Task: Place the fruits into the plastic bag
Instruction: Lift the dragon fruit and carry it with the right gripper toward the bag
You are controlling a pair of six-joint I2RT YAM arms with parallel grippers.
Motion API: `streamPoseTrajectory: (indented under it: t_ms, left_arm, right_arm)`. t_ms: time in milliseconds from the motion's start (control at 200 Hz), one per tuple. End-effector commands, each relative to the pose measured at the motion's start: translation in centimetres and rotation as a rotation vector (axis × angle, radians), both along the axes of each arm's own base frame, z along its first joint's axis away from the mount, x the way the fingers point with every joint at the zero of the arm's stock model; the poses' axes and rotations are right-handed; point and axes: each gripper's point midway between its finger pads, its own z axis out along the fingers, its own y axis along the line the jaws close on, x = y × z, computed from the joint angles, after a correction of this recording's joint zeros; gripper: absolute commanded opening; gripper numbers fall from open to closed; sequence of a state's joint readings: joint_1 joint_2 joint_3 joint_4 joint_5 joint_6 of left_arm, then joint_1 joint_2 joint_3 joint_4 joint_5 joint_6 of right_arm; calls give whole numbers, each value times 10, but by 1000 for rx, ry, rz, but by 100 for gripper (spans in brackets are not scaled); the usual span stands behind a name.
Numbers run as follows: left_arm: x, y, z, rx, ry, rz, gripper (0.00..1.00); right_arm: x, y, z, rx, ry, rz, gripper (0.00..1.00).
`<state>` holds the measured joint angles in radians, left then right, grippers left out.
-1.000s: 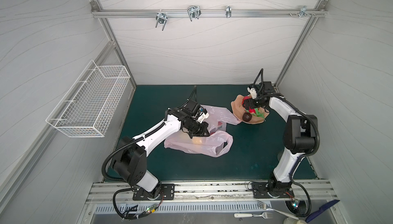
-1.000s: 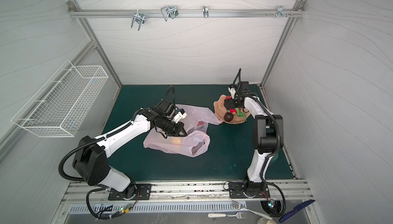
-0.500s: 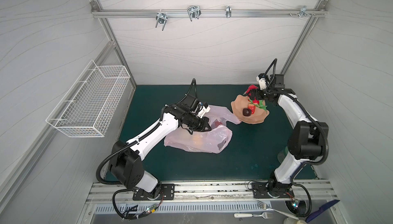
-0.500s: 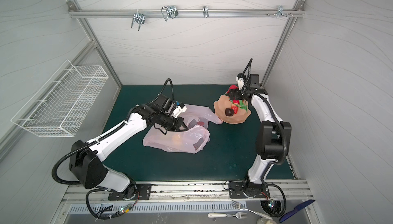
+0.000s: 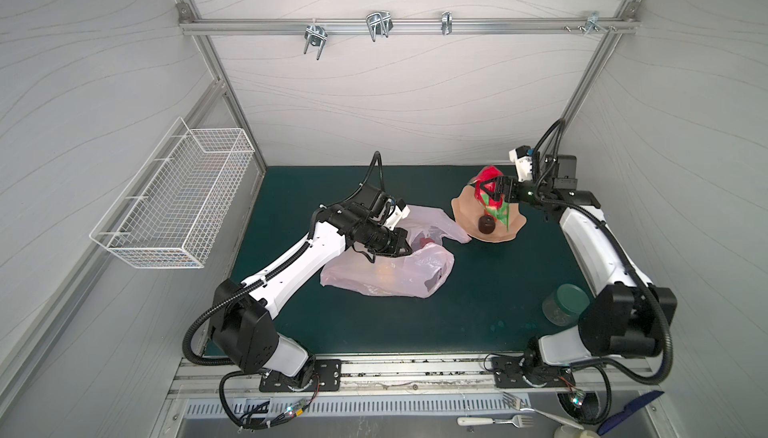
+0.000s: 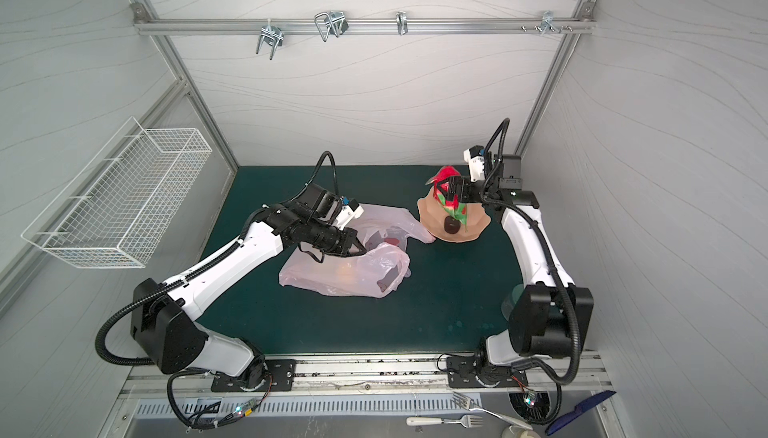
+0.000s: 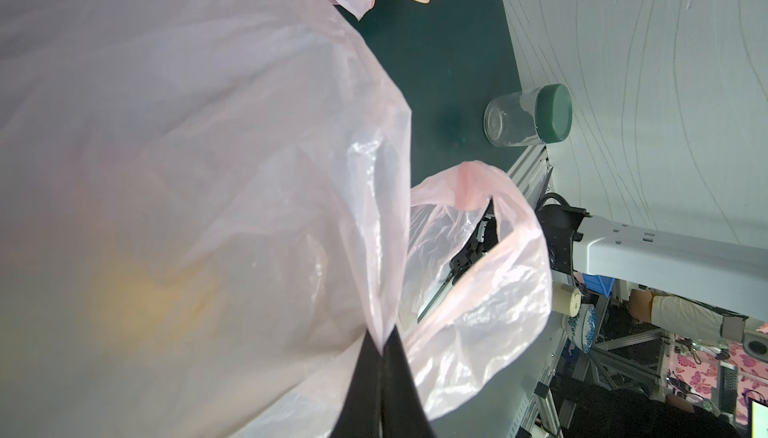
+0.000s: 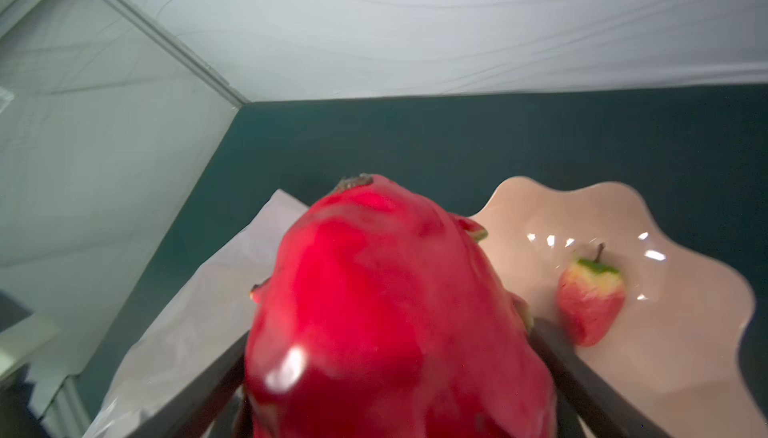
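Note:
The pale pink plastic bag [image 5: 386, 267] [image 6: 345, 267] lies crumpled mid-table. My left gripper [image 5: 409, 249] [image 6: 363, 251] [image 7: 381, 348] is shut on its upper edge and holds the mouth up. A yellowish fruit [image 5: 384, 276] [image 7: 145, 303] and a red fruit [image 5: 426, 242] show through the film. My right gripper [image 5: 489, 191] [image 6: 444, 191] [image 8: 395, 332] is closed around the red dragon fruit [image 5: 489, 177] [image 8: 386, 282], held above the peach plate [image 5: 465, 211] [image 8: 685, 353]. On the plate sit a dark round fruit [image 5: 486, 224] [image 6: 451, 226] and a strawberry [image 8: 590, 303].
A clear jar with a green lid [image 5: 565, 303] [image 7: 528, 116] stands by the right arm's base at the front right. A white wire basket [image 5: 178, 203] hangs on the left wall. Forks lie outside the mat at the front.
My right gripper has risen from the plate with the dragon fruit in it and drawn back toward its own base. The left gripper shifted slightly, still holding the bag's edge.

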<state>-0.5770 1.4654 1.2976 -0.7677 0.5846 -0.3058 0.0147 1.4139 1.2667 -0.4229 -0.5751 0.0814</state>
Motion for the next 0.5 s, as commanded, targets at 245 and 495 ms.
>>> streamPoseTrajectory:
  t_ms: [245,495]
  left_arm:
    - [3,-1,19,-38,-68,-22,0]
    - [3,-4,19,-49,-61,-28,0]
  right_arm:
    - [-120,42,-22,159,139,194,35]
    - [-142,55,-55,161,235,219,35]
